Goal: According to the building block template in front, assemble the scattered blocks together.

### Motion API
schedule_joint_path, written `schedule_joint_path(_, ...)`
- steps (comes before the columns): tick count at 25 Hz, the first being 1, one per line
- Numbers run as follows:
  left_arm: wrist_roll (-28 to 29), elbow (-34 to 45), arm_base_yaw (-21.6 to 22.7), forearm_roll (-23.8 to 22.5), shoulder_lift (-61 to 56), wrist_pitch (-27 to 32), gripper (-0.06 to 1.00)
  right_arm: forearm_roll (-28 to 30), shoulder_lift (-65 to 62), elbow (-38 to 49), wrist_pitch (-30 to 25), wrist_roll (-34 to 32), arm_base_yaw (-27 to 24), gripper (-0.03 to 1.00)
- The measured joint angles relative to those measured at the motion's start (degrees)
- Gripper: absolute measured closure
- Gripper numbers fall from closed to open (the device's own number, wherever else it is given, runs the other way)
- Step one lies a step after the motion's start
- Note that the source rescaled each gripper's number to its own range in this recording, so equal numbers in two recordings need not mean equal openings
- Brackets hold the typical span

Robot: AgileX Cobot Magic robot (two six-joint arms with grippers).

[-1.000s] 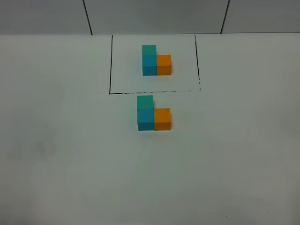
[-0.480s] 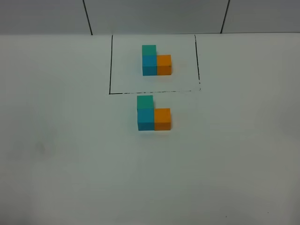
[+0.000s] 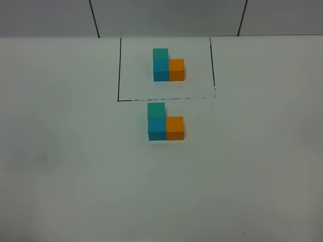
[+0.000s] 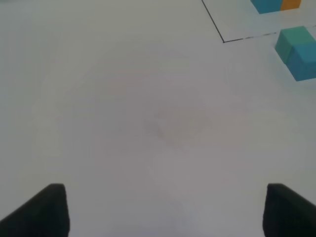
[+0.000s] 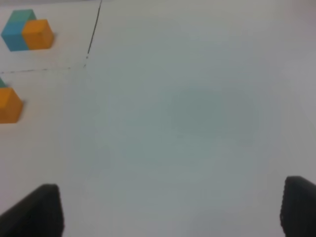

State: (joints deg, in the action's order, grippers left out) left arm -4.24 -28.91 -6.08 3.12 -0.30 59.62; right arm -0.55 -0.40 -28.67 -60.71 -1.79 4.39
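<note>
The template is an L of teal-green, blue and orange cubes inside a thin black drawn rectangle at the back of the white table. Just in front of the frame, the unframed teal-green cube, sky-blue cube and orange cube sit pressed together in the same L shape. The left wrist view shows the teal-green cube and sky-blue cube far from my open, empty left gripper. The right wrist view shows the orange cube far from my open, empty right gripper. Neither gripper shows in the exterior view.
The white table spreads wide on both sides and in front of the cubes. A grey wall with dark seams runs behind the table's back edge.
</note>
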Motion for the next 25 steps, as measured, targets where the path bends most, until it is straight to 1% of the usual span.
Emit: schedule_joint_path(25, 0.0, 0.0, 0.0, 0.0, 0.0, 0.0, 0.15, -0.1, 0.0, 0.0, 0.0, -0.1, 0.0, 0.19)
